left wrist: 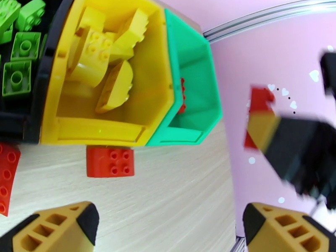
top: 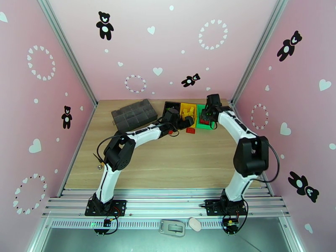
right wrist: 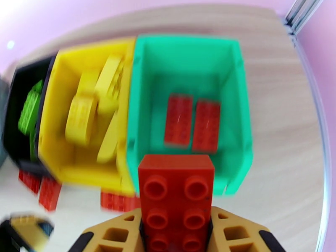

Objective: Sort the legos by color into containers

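Right pincer (right wrist: 176, 225): gripping a red lego (right wrist: 176, 194), hovering at the green bin's (right wrist: 237, 72) 6 o'clock rim.
Left pincer (left wrist: 168, 221): gaping wide, gripping nothing, hanging over bare tabletop (left wrist: 180, 185).
Green bin: holding two red legos (right wrist: 178, 119), lying side by side.
Yellow bin (left wrist: 105, 131): holding yellow legos (left wrist: 105, 51).
Black bin (left wrist: 17, 127): holding green legos (left wrist: 19, 76).
Loose red lego (left wrist: 110, 161): lying on the tabletop at the yellow bin's 6 o'clock.

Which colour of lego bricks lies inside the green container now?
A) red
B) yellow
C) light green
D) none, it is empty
A: in the right wrist view, two red bricks lie side by side on the floor of the green container.
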